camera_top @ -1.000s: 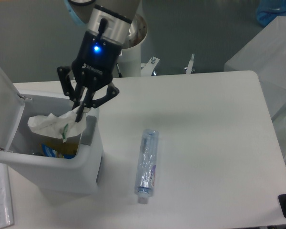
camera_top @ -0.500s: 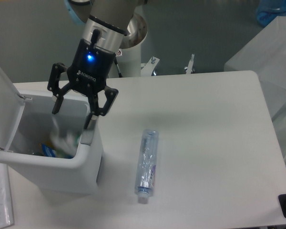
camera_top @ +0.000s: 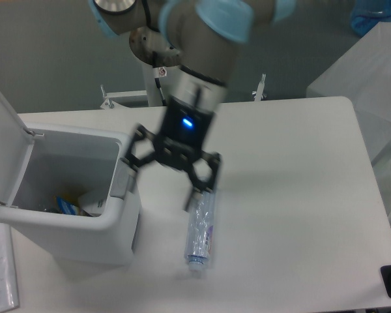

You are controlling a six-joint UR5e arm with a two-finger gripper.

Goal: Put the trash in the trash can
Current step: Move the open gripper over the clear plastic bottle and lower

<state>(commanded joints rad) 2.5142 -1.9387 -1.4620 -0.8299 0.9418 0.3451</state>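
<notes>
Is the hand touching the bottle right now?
Cannot tell. In the camera view the open hand is motion-blurred, and one fingertip overlaps the bottle at its upper end, so neither a gap nor contact shows plainly.

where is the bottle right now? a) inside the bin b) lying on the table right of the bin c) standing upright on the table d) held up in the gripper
b: the bottle lies flat on the table beside the bin, under the open, empty gripper.
</notes>
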